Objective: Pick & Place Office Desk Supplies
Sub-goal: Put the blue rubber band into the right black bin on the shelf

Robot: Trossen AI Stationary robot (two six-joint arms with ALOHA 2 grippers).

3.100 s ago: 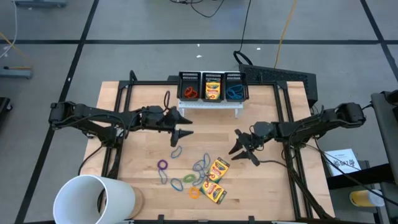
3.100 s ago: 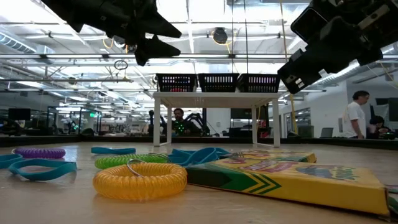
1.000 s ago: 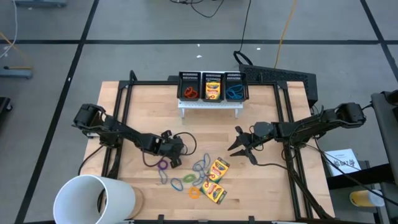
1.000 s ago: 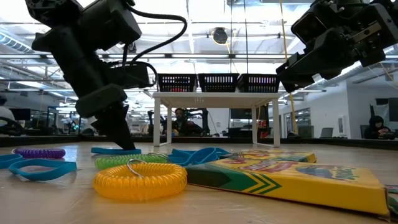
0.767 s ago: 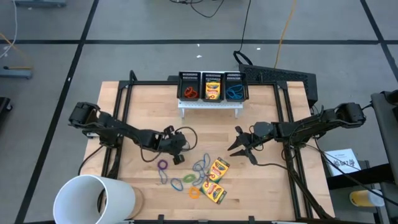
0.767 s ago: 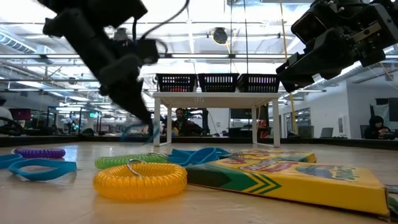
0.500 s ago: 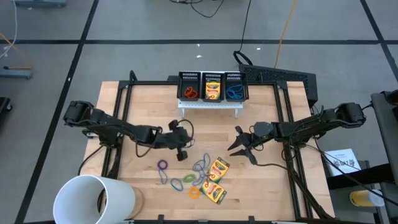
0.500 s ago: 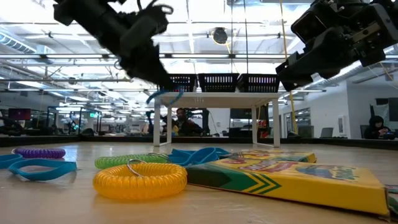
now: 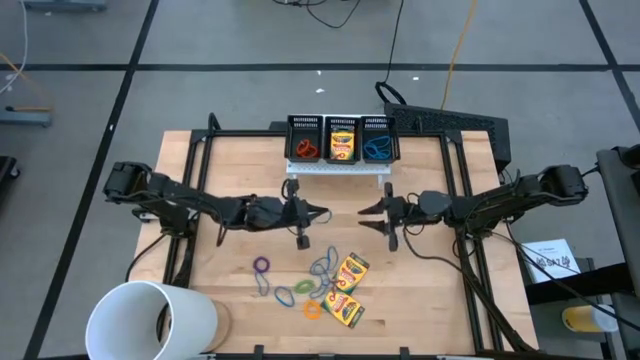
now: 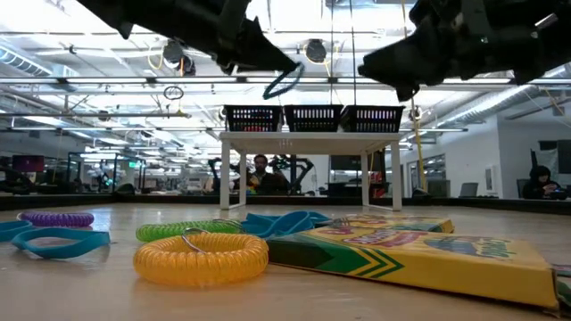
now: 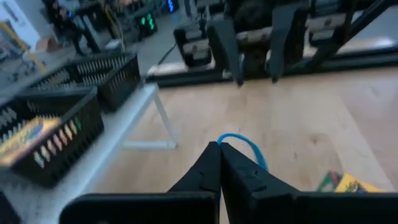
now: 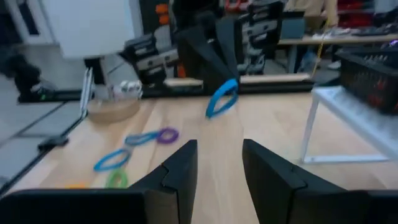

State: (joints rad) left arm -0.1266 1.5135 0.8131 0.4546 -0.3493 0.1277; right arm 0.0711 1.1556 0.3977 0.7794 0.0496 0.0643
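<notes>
Left gripper [image 9: 318, 213], raised mid-counter, jaws clamped on blue band [image 11: 244, 147] it lifted from the pile; right gripper [image 9: 366, 213] faces it, jaws apart.

I work in a robotics lab set in a large open industrial hall. My wooden table [image 9: 240, 270] stands in a black metal frame [image 9: 200, 140] on a grey concrete floor marked with dark tape lines [image 9: 120, 95], and cables [image 9: 395, 40] trail across that floor. Seen level across the tabletop, the ceiling [image 10: 357, 53] shows exposed beams, pipes and strip lights. Behind the small white stand [image 10: 310, 141] a person [image 10: 258, 174] sits at another robot-arm station, with monitors and desks [image 10: 464, 189] further back and another person [image 10: 540, 181] at the far right.
</notes>
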